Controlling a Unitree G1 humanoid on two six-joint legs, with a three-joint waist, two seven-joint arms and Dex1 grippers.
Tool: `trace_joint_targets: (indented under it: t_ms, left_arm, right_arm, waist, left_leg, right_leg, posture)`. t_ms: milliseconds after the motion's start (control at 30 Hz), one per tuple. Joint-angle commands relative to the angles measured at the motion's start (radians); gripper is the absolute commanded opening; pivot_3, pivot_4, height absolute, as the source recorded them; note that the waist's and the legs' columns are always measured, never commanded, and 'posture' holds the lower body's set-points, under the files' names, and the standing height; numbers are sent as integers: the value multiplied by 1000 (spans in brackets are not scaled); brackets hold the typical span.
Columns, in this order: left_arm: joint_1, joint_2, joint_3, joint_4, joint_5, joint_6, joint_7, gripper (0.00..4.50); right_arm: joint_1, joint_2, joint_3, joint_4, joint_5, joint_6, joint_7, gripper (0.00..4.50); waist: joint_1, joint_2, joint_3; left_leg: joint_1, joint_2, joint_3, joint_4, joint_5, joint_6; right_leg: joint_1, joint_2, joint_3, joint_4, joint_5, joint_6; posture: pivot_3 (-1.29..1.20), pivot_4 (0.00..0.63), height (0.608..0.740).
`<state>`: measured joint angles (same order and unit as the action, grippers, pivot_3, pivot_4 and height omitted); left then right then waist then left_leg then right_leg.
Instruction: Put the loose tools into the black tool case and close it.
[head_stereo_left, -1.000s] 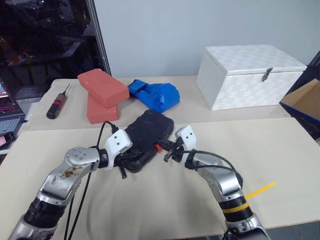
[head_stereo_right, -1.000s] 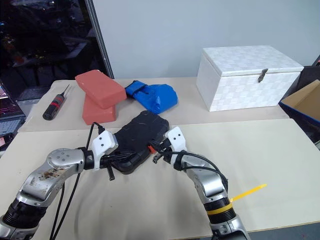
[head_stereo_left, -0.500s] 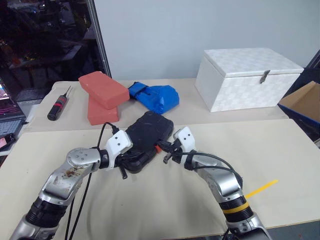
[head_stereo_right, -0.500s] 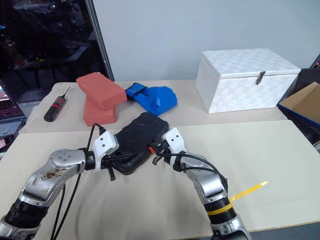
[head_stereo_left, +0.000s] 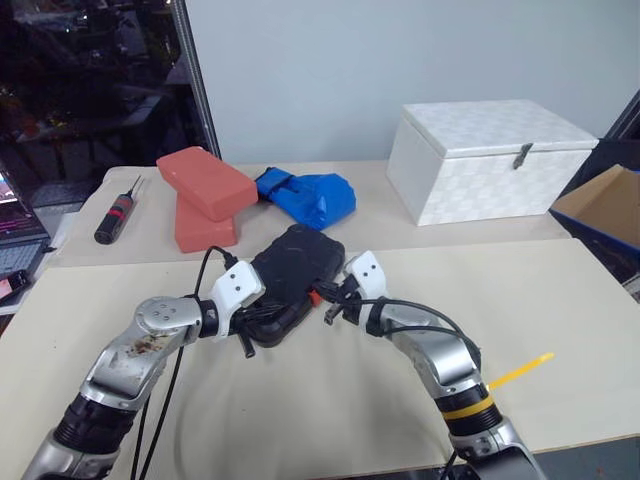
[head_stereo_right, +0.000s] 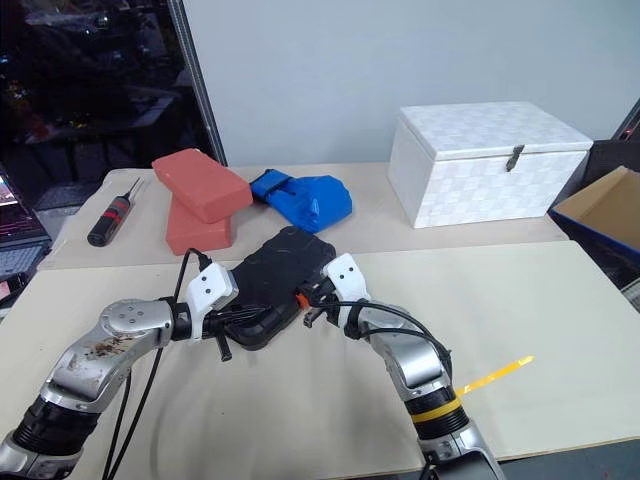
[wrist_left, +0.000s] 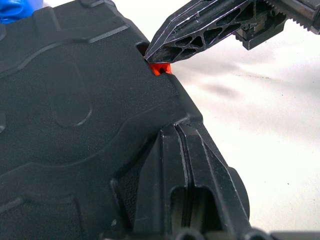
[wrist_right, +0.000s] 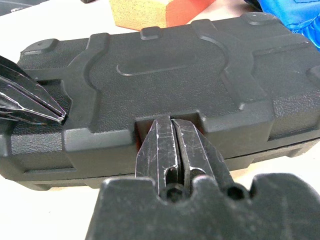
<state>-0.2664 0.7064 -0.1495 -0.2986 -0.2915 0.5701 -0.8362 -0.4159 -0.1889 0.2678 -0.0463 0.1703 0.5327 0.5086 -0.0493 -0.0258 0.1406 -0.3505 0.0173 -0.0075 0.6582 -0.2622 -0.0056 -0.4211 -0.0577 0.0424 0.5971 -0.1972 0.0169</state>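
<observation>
2 grippers work the closed lid: the right gripper, fingers pressed together, noses into the small orange latch on the near long edge of the black tool case. the left gripper, also shut, presses the lid's near-left corner. the case lies mid-table, long axis running away and rightward.

We list: white box at far right; blue bag beside two stacked red bricks; black screwdriver far left; cardboard box off the right edge; yellow strip.
</observation>
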Motion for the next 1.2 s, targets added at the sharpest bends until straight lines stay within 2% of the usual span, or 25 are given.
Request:
trace_joint_targets:
  t_ms: [33,167,200,233,333,400,500,567,600,667,767,833,867,967,1000,1100,1200]
  left_arm:
    - [49,-5,-78,62,46,32,-4,0]
    - [66,-20,-57,47,44,-14,-2,0]
    - [76,-26,-43,36,36,-33,-1,0]
    - [86,-32,-29,26,27,-47,1,0]
    - [123,-73,29,-2,-13,-89,17,0]
    - [146,-95,62,-18,-40,-127,9,0]
    - [158,-105,121,-50,-116,-90,2,0]
    - [168,-114,187,-83,-199,-65,3,0]
    - [186,-100,225,-111,-251,-43,-12,517]
    - [220,-77,279,-153,-324,-12,-33,1005]
    - [293,-31,360,-206,-386,20,-50,2155]
    - [387,13,453,-241,-429,40,-85,2752]
    - [437,33,495,-253,-442,41,-104,3199]
    - [541,68,571,-273,-452,25,-140,4030]
    - [578,78,593,-274,-445,17,-153,4367]
    - [640,88,630,-266,-423,-6,-178,4367]
    - [642,78,632,-251,-448,-4,-179,4367]
  right_arm:
    - [30,-7,42,107,-46,26,-4,62]
    - [22,15,-20,71,-19,-100,-11,62]
    - [31,17,-40,37,5,-143,8,601]
    - [39,23,-68,8,25,-150,1,786]
    - [77,-12,-106,-99,60,-194,44,1757]
    - [106,-44,-133,-170,90,-196,68,2497]
    - [150,-102,-189,-288,153,-158,95,3450]
    - [184,-151,-230,-360,194,-127,117,4141]
    - [218,-196,-264,-409,225,-110,143,4456]
    - [275,-266,-319,-481,280,-81,184,4500]
    - [395,-395,-418,-575,355,-57,275,4500]
    - [509,-477,-542,-619,405,-63,358,4500]
    - [560,-508,-600,-627,419,-76,390,4500]
    - [667,-562,-699,-621,406,-137,456,4500]
    - [700,-569,-733,-617,406,-153,473,4500]
    - [765,-574,-798,-602,400,-192,513,4500]
    - [797,-577,-805,-566,372,-244,540,4500]
  waist:
    - [-1,1,0]
    - [-1,1,0]
    - [-1,0,0]
    - [0,0,0]
    - [4,3,8]
    - [6,4,9]
    - [12,4,10]
    - [15,3,10]
    - [13,3,11]
    - [13,1,11]
    - [12,0,14]
    - [16,-1,17]
    - [16,-2,18]
    - [20,-5,22]
    - [20,-6,23]
    - [30,-9,28]
    - [34,-9,29]
  left_leg:
    - [0,0,0,0,0,0]
    - [0,0,0,0,0,0]
    - [-1,0,0,0,0,0]
    - [-2,0,0,0,0,0]
    - [-6,0,1,0,0,0]
    - [-12,-1,2,0,4,7]
    - [-25,-3,3,0,1,8]
    - [-33,-4,4,0,-1,9]
    - [-36,-4,4,0,-3,10]
    - [-40,-4,4,0,-7,13]
    - [-45,-4,4,1,-9,17]
    - [-45,-4,4,1,-10,18]
    - [-45,-5,4,2,-11,18]
    - [-42,-4,6,3,-12,20]
    - [-39,-4,10,3,-12,20]
    - [-36,-3,12,4,-11,18]
    - [-27,-3,12,4,-11,18]
  right_leg:
    - [0,0,0,-1,0,0]
    - [-1,-1,0,-3,0,1]
    - [-1,-1,0,-3,0,1]
    - [-2,-1,0,-3,0,1]
    - [-2,-2,1,-3,0,2]
    - [-6,-2,1,-2,1,4]
    - [-17,-1,1,0,7,12]
    - [-23,-1,0,-1,8,11]
    - [-26,-1,0,-1,11,6]
    - [-31,-2,2,-2,10,7]
    - [-35,-2,2,-2,9,7]
    - [-35,-3,3,-4,9,8]
    - [-35,-3,3,-4,7,9]
    - [-33,-3,3,-3,5,8]
    - [-31,-3,3,-2,-1,15]
    - [-28,-1,1,-1,-3,7]
    - [-19,0,0,-1,-3,6]
  posture:
    - [0,150,740]
    - [0,150,740]
    - [0,150,740]
    - [0,150,740]
    - [0,150,740]
    - [0,150,740]
    - [0,150,740]
    - [0,150,740]
    - [0,150,740]
    - [0,150,740]
    - [0,150,740]
    - [0,150,740]
    - [0,150,740]
    - [0,150,740]
    - [0,150,740]
    - [0,150,740]
    - [0,150,740]
